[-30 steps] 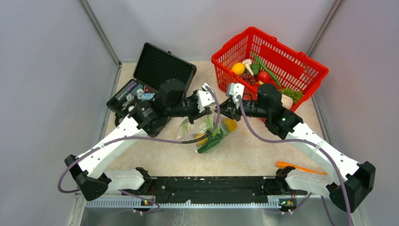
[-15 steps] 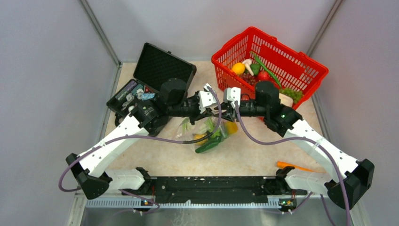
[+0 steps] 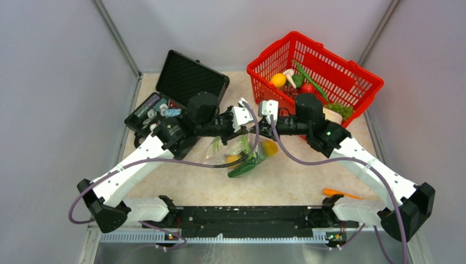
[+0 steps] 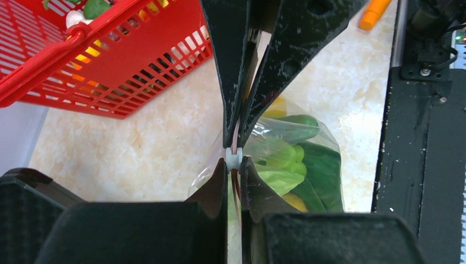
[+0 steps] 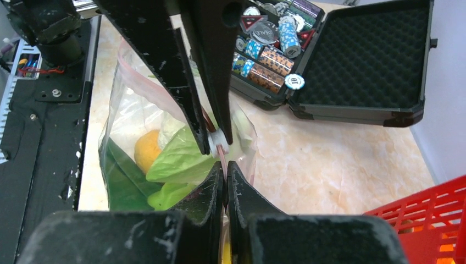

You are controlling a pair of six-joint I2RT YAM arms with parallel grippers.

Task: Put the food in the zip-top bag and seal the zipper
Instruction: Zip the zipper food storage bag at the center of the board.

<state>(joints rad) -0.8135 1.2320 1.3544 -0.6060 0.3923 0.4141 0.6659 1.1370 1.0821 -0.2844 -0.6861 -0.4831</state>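
Note:
The clear zip-top bag (image 3: 237, 154) hangs between my two grippers, its lower part on the table. Green, yellow and orange food (image 3: 245, 163) is inside it: a green pepper (image 4: 281, 158), a cucumber (image 4: 294, 123), a citrus (image 5: 146, 148). My left gripper (image 3: 247, 122) is shut on the pink-red zipper (image 4: 236, 138) right at its white slider (image 4: 233, 158). My right gripper (image 3: 258, 124) is shut on the same strip (image 5: 222, 153), tip to tip with the left gripper's fingers (image 5: 217, 82). The bag's mouth points up.
A red mesh basket (image 3: 351, 82) with more toy food (image 3: 297, 83) stands at the back right. An open black case (image 3: 189, 77) of trinkets sits at the back left. An orange carrot (image 3: 346, 194) lies near the right arm's base.
My right gripper has closed on the strip at the bag's mouth, right beside the left gripper. The left gripper has stayed put, and the bag has drawn in slightly.

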